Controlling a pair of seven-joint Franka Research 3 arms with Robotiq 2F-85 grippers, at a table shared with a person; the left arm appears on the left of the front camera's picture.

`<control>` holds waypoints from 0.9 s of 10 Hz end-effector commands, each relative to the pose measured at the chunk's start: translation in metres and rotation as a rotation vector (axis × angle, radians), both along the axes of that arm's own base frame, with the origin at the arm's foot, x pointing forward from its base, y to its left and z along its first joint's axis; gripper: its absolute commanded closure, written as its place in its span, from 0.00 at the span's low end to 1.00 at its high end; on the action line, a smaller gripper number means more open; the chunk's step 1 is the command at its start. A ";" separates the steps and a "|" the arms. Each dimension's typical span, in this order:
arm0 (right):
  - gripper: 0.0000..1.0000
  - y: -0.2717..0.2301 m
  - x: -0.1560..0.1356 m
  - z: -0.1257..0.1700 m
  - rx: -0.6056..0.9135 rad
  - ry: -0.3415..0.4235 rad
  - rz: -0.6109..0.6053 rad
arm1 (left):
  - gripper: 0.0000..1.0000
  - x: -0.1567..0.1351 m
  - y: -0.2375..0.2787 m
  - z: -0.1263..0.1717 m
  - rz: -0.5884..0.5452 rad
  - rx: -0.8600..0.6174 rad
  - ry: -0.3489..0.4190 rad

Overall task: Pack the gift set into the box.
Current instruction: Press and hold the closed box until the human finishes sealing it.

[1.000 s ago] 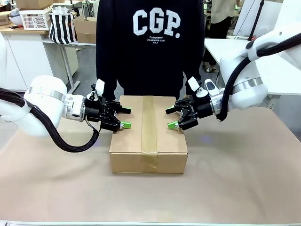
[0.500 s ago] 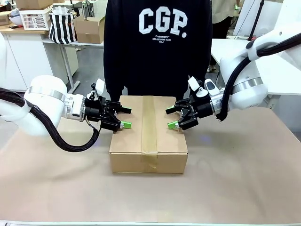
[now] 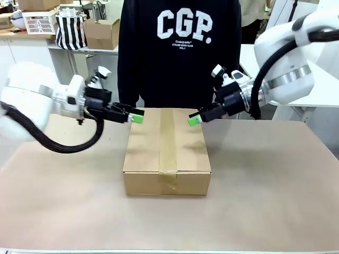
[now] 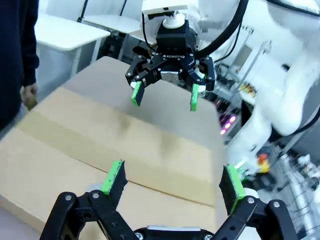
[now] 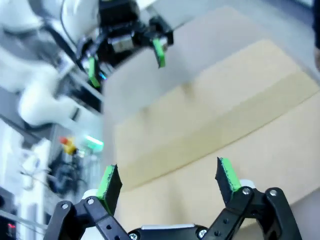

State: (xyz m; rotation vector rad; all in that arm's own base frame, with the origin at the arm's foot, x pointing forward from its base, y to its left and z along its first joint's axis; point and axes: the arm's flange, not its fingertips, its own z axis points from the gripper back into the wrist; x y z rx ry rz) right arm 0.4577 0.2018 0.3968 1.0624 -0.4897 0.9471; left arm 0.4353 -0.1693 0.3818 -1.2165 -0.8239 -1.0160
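Observation:
The box [image 3: 167,153] lies in the middle of the table with its flaps down and brown tape along the centre seam. The gift set is out of view. My left gripper [image 3: 135,117] hovers over the box's far left corner, open and empty. My right gripper [image 3: 193,120] hovers open over the far right part of the top. In the left wrist view my left gripper [image 4: 172,180] looks across the box top [image 4: 100,145] at the right gripper [image 4: 165,95]. In the right wrist view my right gripper [image 5: 167,179] faces the left gripper [image 5: 125,55] over the box top [image 5: 225,120].
A person in a black sweatshirt [image 3: 180,47] stands right behind the box at the far edge. The table [image 3: 265,201] is covered in brown paper. Far back left are a white basket [image 3: 39,21], a striped bag [image 3: 70,29] and a smaller cardboard box [image 3: 100,32].
Both grippers have risen from low over the box's long edges to above its far end, and both wrists have rolled. The box has not moved.

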 end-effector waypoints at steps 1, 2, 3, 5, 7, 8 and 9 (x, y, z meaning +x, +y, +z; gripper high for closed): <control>0.00 -0.016 -0.023 0.033 0.092 0.220 -0.056 | 0.00 -0.026 0.024 0.025 0.025 -0.059 0.210; 0.00 -0.026 -0.039 0.045 0.123 0.278 -0.104 | 0.00 -0.034 0.036 0.034 0.007 -0.076 0.336; 0.00 -0.035 -0.056 0.050 0.132 0.318 -0.150 | 0.00 -0.041 0.046 0.038 -0.002 -0.097 0.452; 0.00 -0.068 -0.083 0.056 0.202 0.405 -0.234 | 0.00 -0.056 0.072 0.039 0.044 -0.113 0.691; 0.00 -0.124 -0.100 0.049 0.257 0.516 -0.408 | 0.00 -0.071 0.115 0.037 0.121 -0.225 0.834; 0.00 -0.152 -0.110 0.043 0.295 0.549 -0.502 | 0.00 -0.081 0.137 0.034 0.173 -0.265 0.891; 0.00 -0.174 -0.119 0.036 0.348 0.552 -0.576 | 0.00 -0.090 0.154 0.029 0.151 -0.294 0.972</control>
